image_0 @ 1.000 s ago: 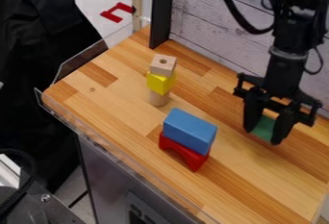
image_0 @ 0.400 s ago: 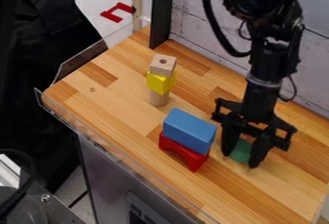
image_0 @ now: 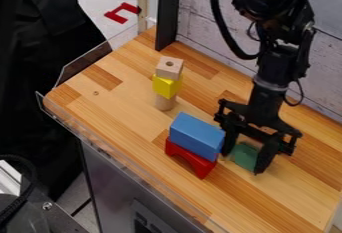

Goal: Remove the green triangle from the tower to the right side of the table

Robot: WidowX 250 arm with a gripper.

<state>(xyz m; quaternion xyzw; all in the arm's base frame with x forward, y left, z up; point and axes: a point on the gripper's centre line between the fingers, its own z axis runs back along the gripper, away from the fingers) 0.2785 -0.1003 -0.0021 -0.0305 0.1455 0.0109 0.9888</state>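
On the right half of the tabletop (image_0: 274,202), between the wall-side edge and the front edge, the green triangle (image_0: 244,156) sits between my parted jaws; I have no grip on it. My gripper (image_0: 242,163) is low, one finger just beside the blue block (image_0: 197,136), which rests on the red arch (image_0: 190,158). That closeness is my main worry: spreading wider or swinging towards the left corner could shove the blue block off its perch. Rising crookedly might also let a finger catch the triangle and drag or tip it. I'd judge the placing nearly done, with a straight lift due. My arm (image_0: 272,67) comes in from the top edge, hanging steeply, with the wrist pointing down and the jaws slightly slanted across the wood.
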